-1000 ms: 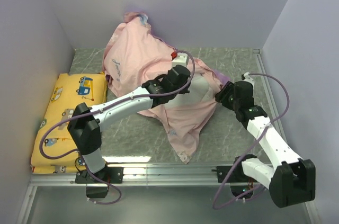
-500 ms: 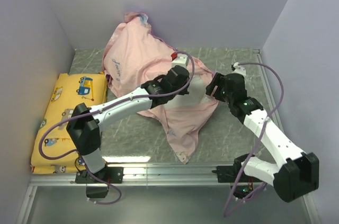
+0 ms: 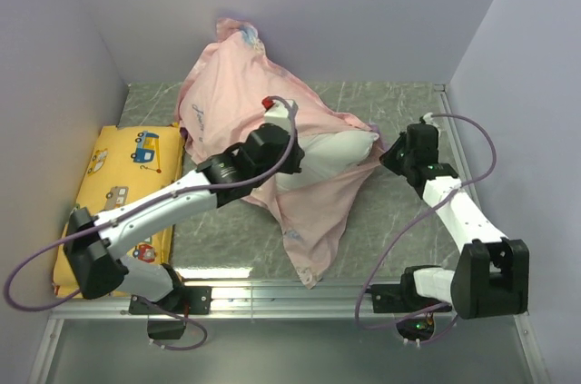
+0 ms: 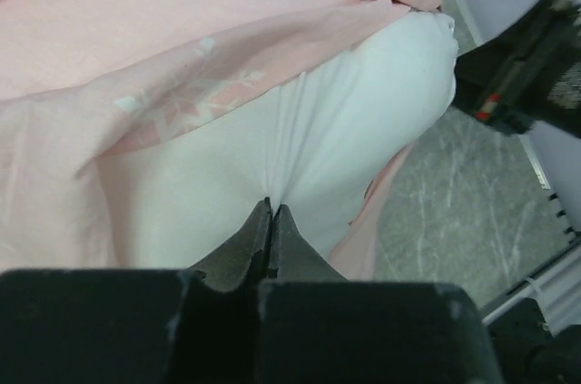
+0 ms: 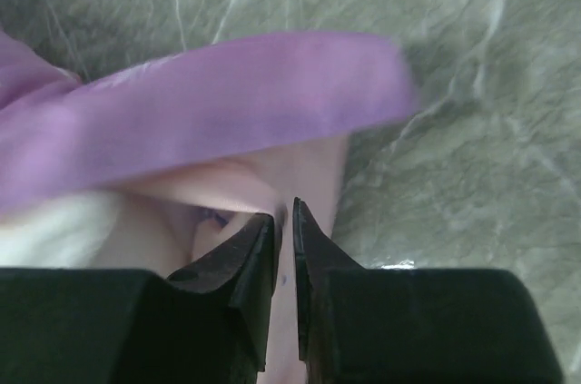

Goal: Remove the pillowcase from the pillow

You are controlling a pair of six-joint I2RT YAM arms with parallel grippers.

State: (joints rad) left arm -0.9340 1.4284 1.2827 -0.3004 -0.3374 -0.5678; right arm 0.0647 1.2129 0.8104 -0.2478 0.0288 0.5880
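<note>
Diagonally the left arm (image 3: 172, 198) stretches, left gripper (image 4: 272, 210) pinching the pillow (image 4: 363, 121).

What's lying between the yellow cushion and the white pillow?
Top view: the pink pillowcase, with the left arm over it, lies between cushion and pillow.

right end effector (image 5: 283, 211) pinching pink pillowcase (image 5: 209, 112), marbled table (image 5: 472, 175)

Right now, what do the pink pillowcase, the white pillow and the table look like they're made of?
The pillowcase looks like thin matte cloth: it drapes and folds loosely. The pillow seems soft stuffing under smooth white fabric: it bulges and creases where pinched. The table looks hard and shiny, maybe stone or a marble-print sheet, with pale veins.
</note>
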